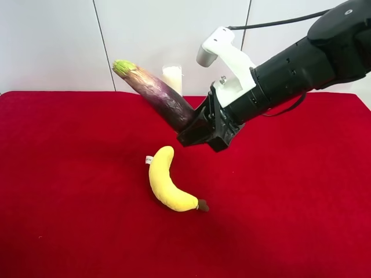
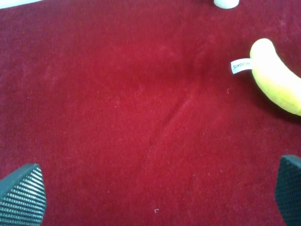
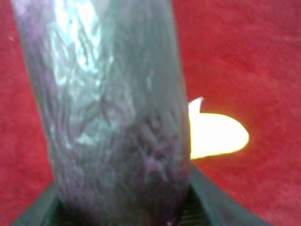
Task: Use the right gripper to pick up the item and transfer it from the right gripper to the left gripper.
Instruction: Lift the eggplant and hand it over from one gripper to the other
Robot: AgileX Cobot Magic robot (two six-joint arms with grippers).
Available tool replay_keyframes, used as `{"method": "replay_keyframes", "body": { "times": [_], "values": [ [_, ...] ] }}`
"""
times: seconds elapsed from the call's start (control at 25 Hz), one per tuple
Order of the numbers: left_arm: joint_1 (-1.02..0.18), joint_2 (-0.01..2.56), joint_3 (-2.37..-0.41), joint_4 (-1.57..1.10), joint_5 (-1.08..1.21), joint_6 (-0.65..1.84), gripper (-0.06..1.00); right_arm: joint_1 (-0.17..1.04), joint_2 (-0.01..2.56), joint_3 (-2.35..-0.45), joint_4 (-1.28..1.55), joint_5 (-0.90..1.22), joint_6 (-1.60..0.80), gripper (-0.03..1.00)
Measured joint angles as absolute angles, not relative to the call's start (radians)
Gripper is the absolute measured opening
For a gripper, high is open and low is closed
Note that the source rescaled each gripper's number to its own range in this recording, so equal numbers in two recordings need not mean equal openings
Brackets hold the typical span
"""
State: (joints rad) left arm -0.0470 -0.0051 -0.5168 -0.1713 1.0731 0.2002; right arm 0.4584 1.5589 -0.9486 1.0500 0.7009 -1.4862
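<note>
The right end effector [image 1: 196,126] is pinched on the blunt end of the toy eggplant [image 1: 152,88]. It holds the eggplant clear of the red-covered desk [image 1: 69,174], with the green stem end pointing up and away from the jaws. The grip sits at the very end of the body, so most of the length juts out past the jaws. The glossy skin could therefore pivot or slide between the pads if the arm swings or tilts sharply. The right wrist view, though blurred, shows the eggplant filling the space between the jaws, so the hold looks snug.

The left end effector [image 2: 155,193] has its jaws spread wide over bare red cloth, holding nothing. It does not appear in the exterior high view, so I judge it well apart from the eggplant. The handover would then need a long approach. A misjudged meeting point could knock the stem end and lever the eggplant loose. If the left one aims too near the held end, the two end effectors could collide. Letting go before the left jaws close would drop the eggplant near the plush banana [image 1: 168,188] on the cloth. The white candle [image 1: 173,78] stands behind.
</note>
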Motion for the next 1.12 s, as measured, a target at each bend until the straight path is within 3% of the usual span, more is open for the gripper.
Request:
{"method": "replay_keyframes", "body": {
  "times": [0.52,0.8,1.12],
  "values": [
    [-0.047,-0.003,-0.522,-0.257,1.016,0.199,0.96,0.458,1.559,-0.949,1.092,0.725,-1.492,0.00],
    [-0.047,0.171,-0.522,-0.448,0.842,0.246,0.96,0.458,1.559,-0.949,1.092,0.725,-1.492,0.00],
    [-0.047,0.421,-0.522,-0.816,0.687,0.495,0.96,0.458,1.559,-0.949,1.127,0.725,-1.499,0.00]
  ]
}}
